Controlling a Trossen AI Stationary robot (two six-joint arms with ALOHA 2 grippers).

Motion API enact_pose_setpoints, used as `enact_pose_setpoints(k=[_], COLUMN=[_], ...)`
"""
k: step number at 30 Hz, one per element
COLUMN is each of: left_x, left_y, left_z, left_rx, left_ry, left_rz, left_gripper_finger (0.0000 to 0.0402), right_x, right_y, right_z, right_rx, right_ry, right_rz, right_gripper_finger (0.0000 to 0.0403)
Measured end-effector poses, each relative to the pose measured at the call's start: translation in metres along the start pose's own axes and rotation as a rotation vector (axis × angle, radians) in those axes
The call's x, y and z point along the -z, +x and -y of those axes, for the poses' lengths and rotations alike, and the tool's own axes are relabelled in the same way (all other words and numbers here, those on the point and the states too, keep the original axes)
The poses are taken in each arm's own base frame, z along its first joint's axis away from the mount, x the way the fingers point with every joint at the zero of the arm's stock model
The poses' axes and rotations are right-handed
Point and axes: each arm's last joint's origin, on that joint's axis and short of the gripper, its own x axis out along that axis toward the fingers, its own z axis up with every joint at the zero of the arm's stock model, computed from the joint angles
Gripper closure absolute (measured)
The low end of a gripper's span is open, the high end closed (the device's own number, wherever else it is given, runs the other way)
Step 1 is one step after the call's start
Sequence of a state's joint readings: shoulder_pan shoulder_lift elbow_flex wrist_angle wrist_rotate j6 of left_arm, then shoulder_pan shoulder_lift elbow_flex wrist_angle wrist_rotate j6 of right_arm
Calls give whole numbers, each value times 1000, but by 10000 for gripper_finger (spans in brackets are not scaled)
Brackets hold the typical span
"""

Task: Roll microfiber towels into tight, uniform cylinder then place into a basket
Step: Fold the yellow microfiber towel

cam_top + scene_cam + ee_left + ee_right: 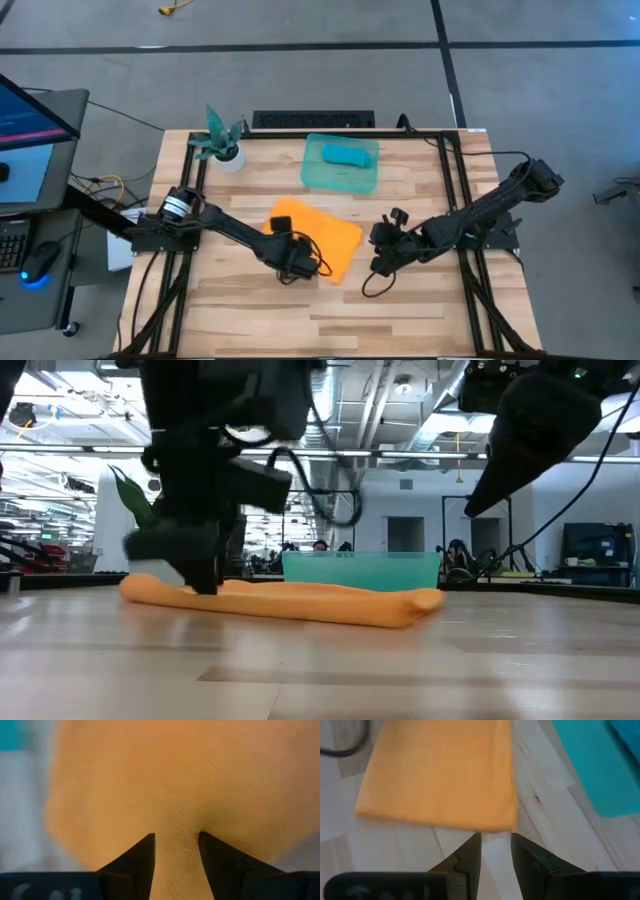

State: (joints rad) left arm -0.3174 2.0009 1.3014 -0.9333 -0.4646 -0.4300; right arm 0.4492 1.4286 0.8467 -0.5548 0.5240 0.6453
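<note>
Orange cloth fills the left wrist view, where the left end effector [176, 847] has its two dark fingers [137, 862] pressed down on the orange towel [318, 238], standing apart with no fabric pinched between them. From above, this towel lies folded flat near the middle of the wooden desk [250, 310], and the left end effector [292, 258] sits on its near, left part, with the left arm reaching in from the desk's left edge. Seen level across the desk, the towel is a long low strip with a rounded fold at its right end. Beside the towel's right edge waits the right end effector [385, 250], lifted clear of the wood; its fingers [465, 860] stand slightly spread with nothing between them, their tips just short of the towel's corner and not touching it. Behind the orange towel, toward the far side of the desk, stands the green tray [318, 176], and the blue towel [347, 154] lies inside it as a short roll near its far wall. A small potted plant [222, 140] stands at the far left corner of the desk.
</note>
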Motion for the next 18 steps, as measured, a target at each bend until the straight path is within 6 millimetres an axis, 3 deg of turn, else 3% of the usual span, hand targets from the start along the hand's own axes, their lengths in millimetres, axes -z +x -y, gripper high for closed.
enact_pose_setpoints(k=[5,10,15,18], left_x=[3,-4,-27,-45], left_y=[-9,-24,-35,-41], left_z=[-12,-8,7,16], left_rx=[-274,-331,-248,-112], left_ry=[-90,-129,-126,-90], left_rz=[47,145,344,468], left_gripper_finger=[255,255,255,255], right_x=[-2,-3,-3,-3], right_y=[2,2,2,2], right_z=[3,4,4,4], right_rx=[7,11,10,10], right_ry=[13,17,17,17], right_rz=[0,-1,-1,-1], right_gripper_finger=[274,274,274,274])
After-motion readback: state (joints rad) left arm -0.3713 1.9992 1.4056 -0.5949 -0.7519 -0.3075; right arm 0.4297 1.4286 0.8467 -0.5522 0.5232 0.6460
